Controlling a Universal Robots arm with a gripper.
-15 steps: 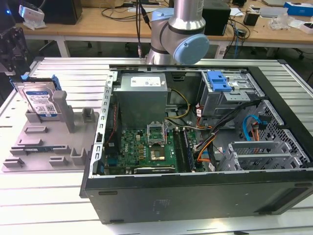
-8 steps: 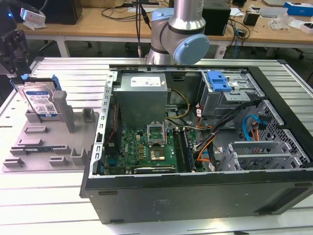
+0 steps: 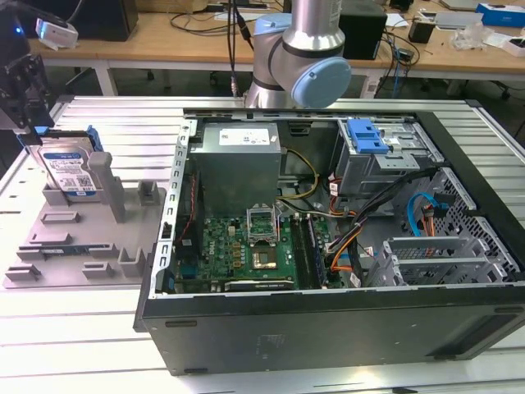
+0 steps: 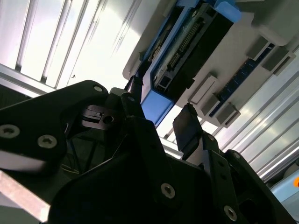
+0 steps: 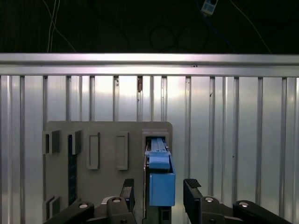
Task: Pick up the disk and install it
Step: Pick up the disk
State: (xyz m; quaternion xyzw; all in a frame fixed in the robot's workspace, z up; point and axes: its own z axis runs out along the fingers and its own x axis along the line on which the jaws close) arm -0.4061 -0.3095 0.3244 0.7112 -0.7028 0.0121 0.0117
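One disk [image 3: 70,171] stands on edge in the grey holder [image 3: 90,246], exterior view's left, beside the open computer case [image 3: 328,328] | gripper [image 5: 159,185] above it, fingers [image 5: 192,186] spread either side of its blue rail, gripping nothing | we judge it stiff, dense, shock-sensitive: clamp the broad faces squarely.

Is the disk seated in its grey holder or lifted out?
Seated. The disk stands on edge in the grey holder; in the first wrist view the gripper straddles it with gaps on both sides.
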